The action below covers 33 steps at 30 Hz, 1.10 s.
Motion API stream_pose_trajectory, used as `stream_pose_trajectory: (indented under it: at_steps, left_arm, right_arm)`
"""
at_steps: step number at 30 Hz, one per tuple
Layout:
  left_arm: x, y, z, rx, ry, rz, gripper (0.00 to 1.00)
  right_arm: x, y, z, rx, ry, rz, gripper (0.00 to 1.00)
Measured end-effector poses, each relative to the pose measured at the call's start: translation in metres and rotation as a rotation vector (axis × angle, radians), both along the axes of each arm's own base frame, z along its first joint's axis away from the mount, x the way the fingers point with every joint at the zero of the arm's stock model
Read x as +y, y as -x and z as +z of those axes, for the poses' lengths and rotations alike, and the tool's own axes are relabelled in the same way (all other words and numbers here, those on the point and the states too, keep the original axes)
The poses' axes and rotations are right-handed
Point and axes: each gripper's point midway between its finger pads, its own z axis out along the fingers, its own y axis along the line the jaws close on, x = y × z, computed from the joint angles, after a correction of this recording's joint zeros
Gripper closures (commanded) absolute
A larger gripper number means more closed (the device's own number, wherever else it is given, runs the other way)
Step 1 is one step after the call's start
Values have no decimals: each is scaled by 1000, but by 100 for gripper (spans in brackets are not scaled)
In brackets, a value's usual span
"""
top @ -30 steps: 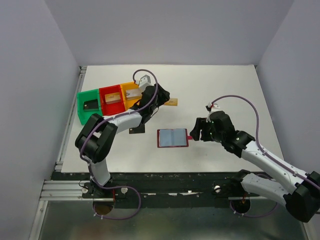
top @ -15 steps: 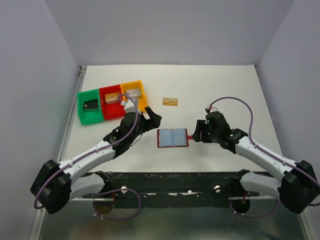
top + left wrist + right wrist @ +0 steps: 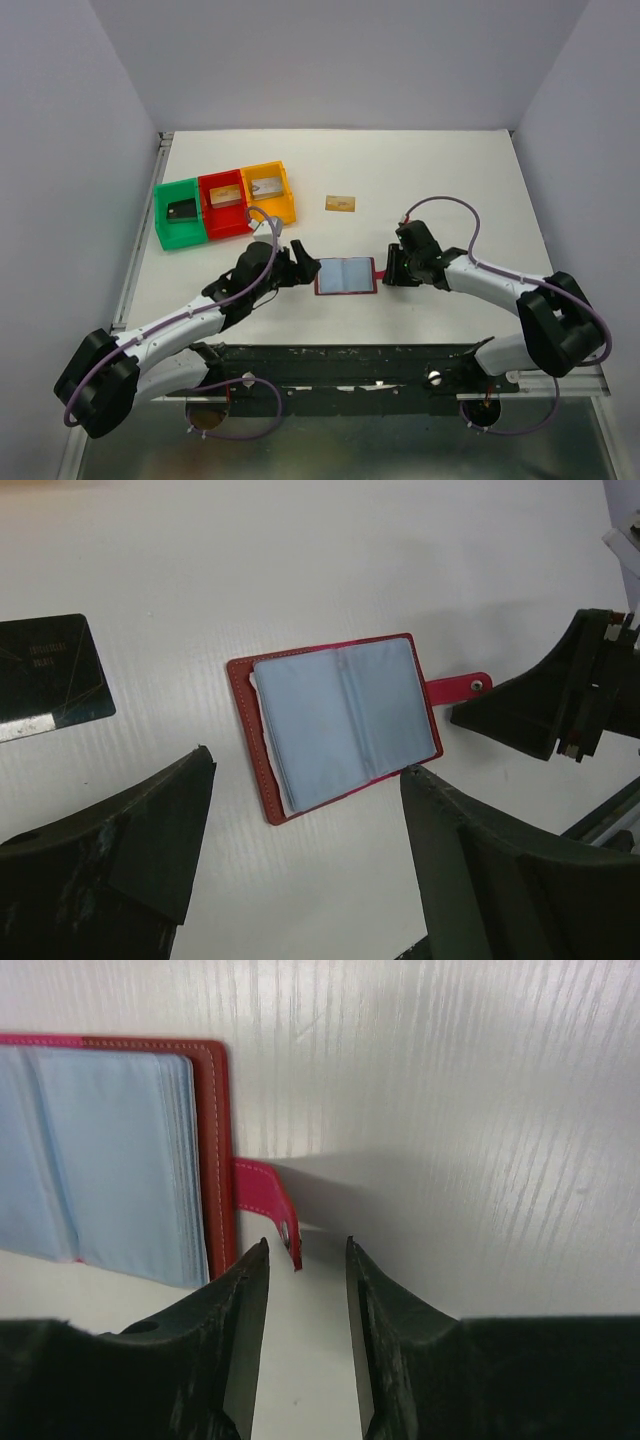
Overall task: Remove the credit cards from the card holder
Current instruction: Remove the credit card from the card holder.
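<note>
The maroon card holder (image 3: 345, 275) lies open flat on the table, its light blue pockets (image 3: 340, 720) facing up. My left gripper (image 3: 300, 268) hovers at its left edge, open wide, with nothing between its fingers (image 3: 305, 770). My right gripper (image 3: 388, 268) is at the holder's right side. Its fingers (image 3: 306, 1244) are narrowly apart, and the tip of the snap tab (image 3: 265, 1200) rises between them. A gold credit card (image 3: 340, 203) lies on the table beyond the holder. A black card (image 3: 50, 675) lies to the holder's left.
Green (image 3: 165, 225), red (image 3: 224, 225) and yellow (image 3: 290, 205) trays stand in a row at the back left, each with a card-like thing inside. The table's near edge and the arm bases run just below the holder.
My left arm swung from the yellow tray down to the holder's left edge, leaving the gold card on the table. My right gripper moved in on the snap tab and its fingers narrowed.
</note>
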Motion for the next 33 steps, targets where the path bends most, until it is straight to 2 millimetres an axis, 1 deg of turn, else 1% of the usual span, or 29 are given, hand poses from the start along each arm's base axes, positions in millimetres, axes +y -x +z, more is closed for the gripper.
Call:
stream_pose_trajectory:
  at_steps: [5, 7, 10, 13, 16, 19, 21, 25, 28, 33]
  left_arm:
    - [-5, 4, 0, -7, -1, -49, 16]
    - [-8, 5, 1, -10, 3, -66, 18]
    - [-13, 7, -1, -6, 6, -96, 18]
    - [-17, 9, -5, 4, 6, -125, 19]
    - [-21, 10, -10, 14, 6, -147, 20]
    - [-26, 11, -16, 30, 8, -170, 23]
    - [-29, 11, -21, 44, 5, -182, 25]
    - [-36, 11, -34, 86, -6, -208, 26]
    - [-39, 10, -36, 94, -6, -217, 26]
    - [-43, 7, -33, 86, 3, -222, 26]
  right_arm:
    - [1, -17, 2, -5, -11, -24, 61]
    - [1, -22, 2, -3, -13, -30, 65]
    - [3, -27, 1, 4, -22, -26, 74]
    - [6, -25, 0, 14, -35, -14, 81]
    - [10, -23, 1, 15, -60, 0, 91]
    - [11, -15, -1, 25, -84, 10, 99]
    - [11, -8, -4, 39, -100, 13, 100]
    - [15, -3, -4, 40, -139, 18, 99]
    - [16, 0, -5, 41, -153, 20, 100]
    - [17, 0, -4, 40, -157, 22, 100]
